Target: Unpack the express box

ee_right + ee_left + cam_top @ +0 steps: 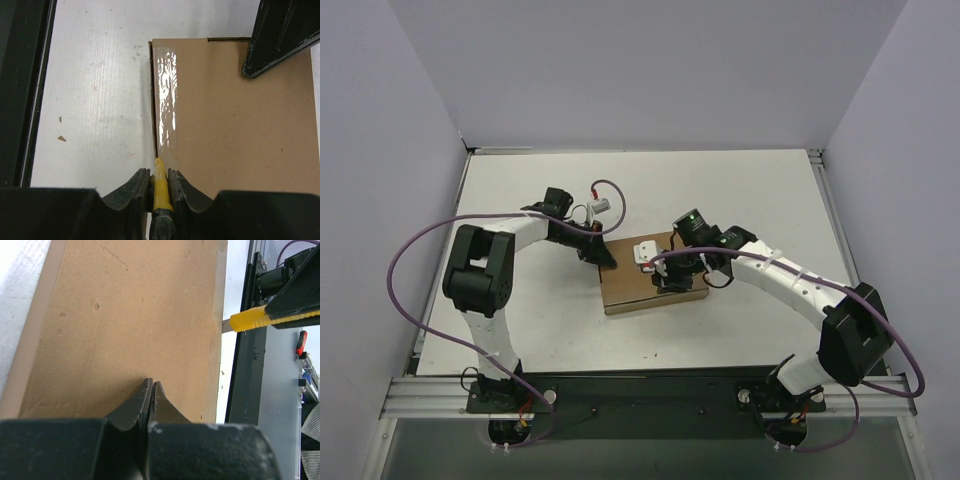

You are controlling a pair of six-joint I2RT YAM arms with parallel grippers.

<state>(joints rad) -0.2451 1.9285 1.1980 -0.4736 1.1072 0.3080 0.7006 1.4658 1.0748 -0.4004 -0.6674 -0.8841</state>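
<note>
The express box (645,290) lies flat and closed in the middle of the table, plain brown cardboard. A glossy tape strip (167,95) runs along its edge seam. My left gripper (151,382) is shut with nothing in it, its tips resting on the box's top near the far left corner (607,260). My right gripper (159,171) is shut on a yellow-handled cutter (161,187), whose front end sits right at the taped edge of the box. The left wrist view shows the same cutter (252,320) beyond the box's edge. Its blade tip is showing.
The white table (520,200) surrounds the box, with grey walls on three sides. A black rail (22,75) runs along the table's near edge. A purple cable (605,190) loops above the left wrist.
</note>
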